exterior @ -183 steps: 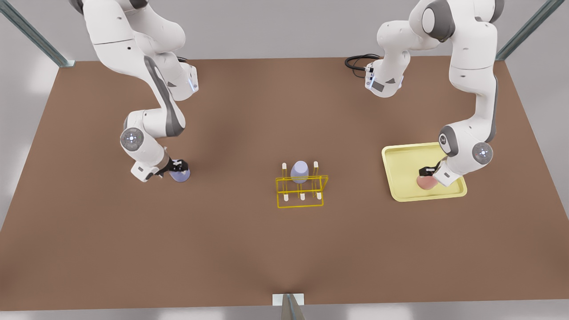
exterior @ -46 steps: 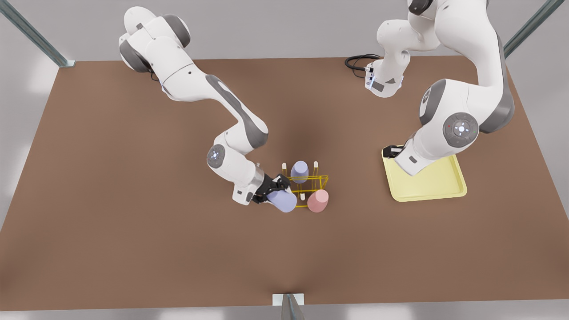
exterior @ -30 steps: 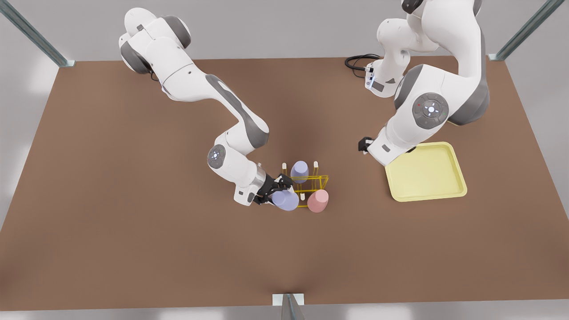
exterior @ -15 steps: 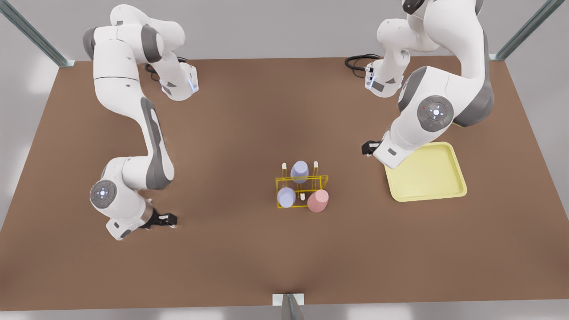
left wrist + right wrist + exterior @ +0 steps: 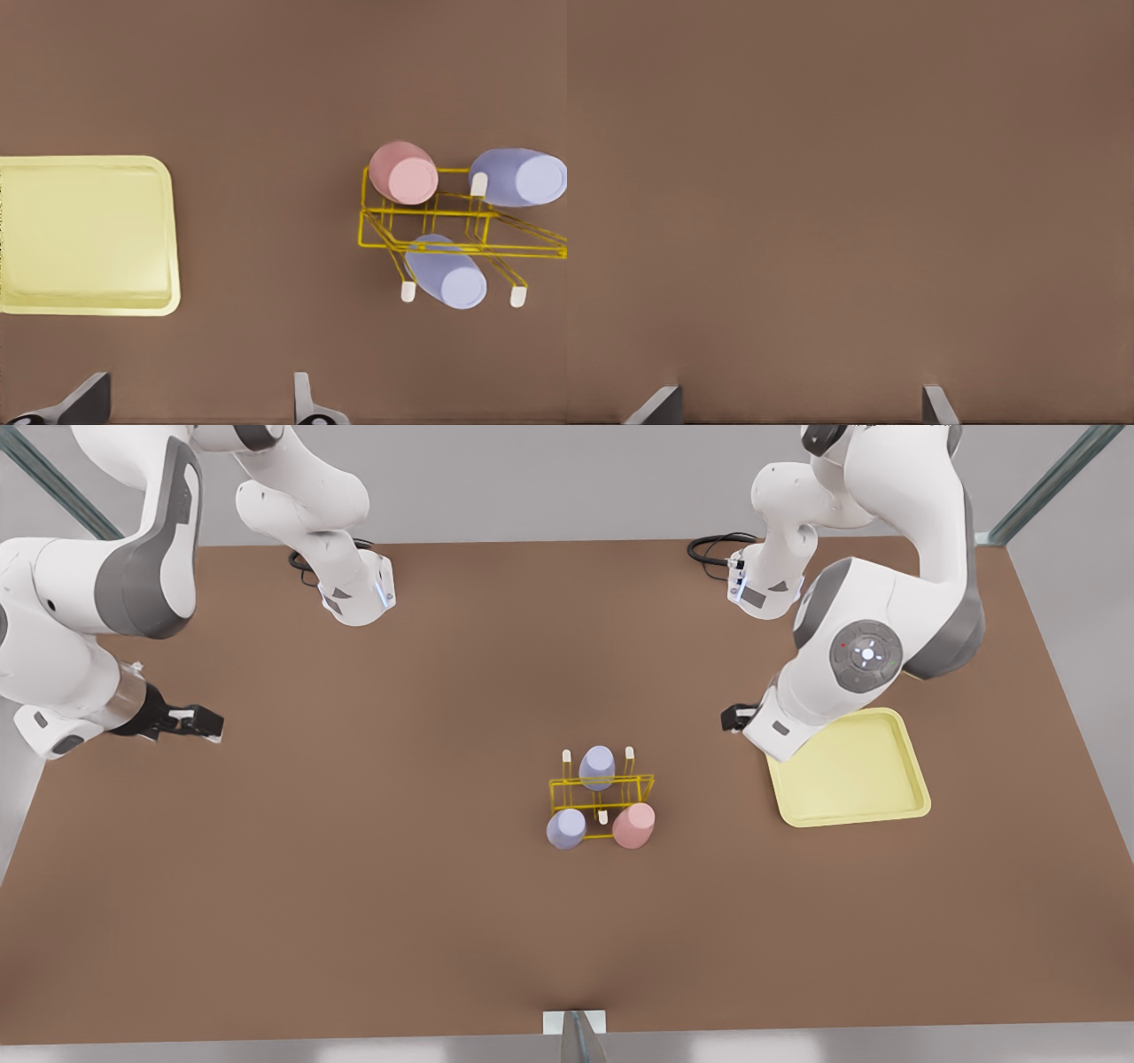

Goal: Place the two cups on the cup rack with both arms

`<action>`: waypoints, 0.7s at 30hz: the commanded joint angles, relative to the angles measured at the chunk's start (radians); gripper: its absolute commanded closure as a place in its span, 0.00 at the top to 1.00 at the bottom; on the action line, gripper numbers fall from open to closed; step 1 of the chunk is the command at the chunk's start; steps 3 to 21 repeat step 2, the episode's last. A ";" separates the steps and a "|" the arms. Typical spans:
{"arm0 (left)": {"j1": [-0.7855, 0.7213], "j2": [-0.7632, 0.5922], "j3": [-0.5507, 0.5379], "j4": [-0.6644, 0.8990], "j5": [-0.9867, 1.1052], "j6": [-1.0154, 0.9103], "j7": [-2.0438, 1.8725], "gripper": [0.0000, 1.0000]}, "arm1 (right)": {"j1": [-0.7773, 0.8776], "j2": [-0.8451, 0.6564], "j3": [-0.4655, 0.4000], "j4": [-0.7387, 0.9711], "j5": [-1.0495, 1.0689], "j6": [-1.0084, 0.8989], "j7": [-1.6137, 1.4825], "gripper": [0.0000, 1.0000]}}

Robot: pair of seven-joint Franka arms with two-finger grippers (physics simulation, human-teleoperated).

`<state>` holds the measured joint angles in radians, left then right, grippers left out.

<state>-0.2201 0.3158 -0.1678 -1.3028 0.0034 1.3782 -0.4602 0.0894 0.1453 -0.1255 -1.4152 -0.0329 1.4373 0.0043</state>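
While the right gripper (image 5: 205,724) hangs above bare brown table (image 5: 372,903) far to the front view's left, its two fingers stand wide apart with nothing between them; its wrist view shows the same spread fingertips (image 5: 657,405) over plain tabletop. This arm waits well away from the rack.

Near the middle of the table stands the cup rack (image 5: 620,780). The lavender cup (image 5: 566,828) sits base-up at the rack's near corner on the front view's left, leaning a little outward. Just beside it a bare cream-tipped peg (image 5: 602,816) stands, and past that the pink cup (image 5: 634,825) sits base-up at the other near corner. I cannot tell how far either cup has settled on the peg under it. A twin lavender cup (image 5: 597,767) caps the middle peg of the far row.

Farther to the front view's right, the left gripper (image 5: 728,717) hovers near the far corner of the pale-yellow tray (image 5: 855,819), well apart from the rack, its fingers spread and holding nothing
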 commanded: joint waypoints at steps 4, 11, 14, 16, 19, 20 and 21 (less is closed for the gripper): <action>0.022 0.025 0.008 0.002 0.007 -0.013 0.015 1.00 | 0.000 -0.003 0.001 -0.001 -0.004 -0.064 0.008 1.00; 0.022 0.025 0.008 0.002 0.007 -0.013 0.015 1.00 | 0.000 -0.003 0.001 -0.001 -0.004 -0.064 0.008 1.00; 0.022 0.025 0.008 0.002 0.007 -0.013 0.015 1.00 | 0.000 -0.003 0.001 -0.001 -0.004 -0.064 0.008 1.00; 0.022 0.025 0.008 0.002 0.007 -0.013 0.015 1.00 | 0.000 -0.003 0.001 -0.001 -0.004 -0.064 0.008 1.00; 0.022 0.025 0.008 0.002 0.007 -0.013 0.015 1.00 | 0.000 -0.003 0.001 -0.001 -0.004 -0.064 0.008 1.00; 0.022 0.025 0.008 0.002 0.007 -0.013 0.015 1.00 | 0.000 -0.003 0.001 -0.001 -0.004 -0.064 0.008 1.00; 0.022 0.025 0.008 0.002 0.007 -0.013 0.015 1.00 | 0.000 -0.003 0.001 -0.001 -0.004 -0.064 0.008 1.00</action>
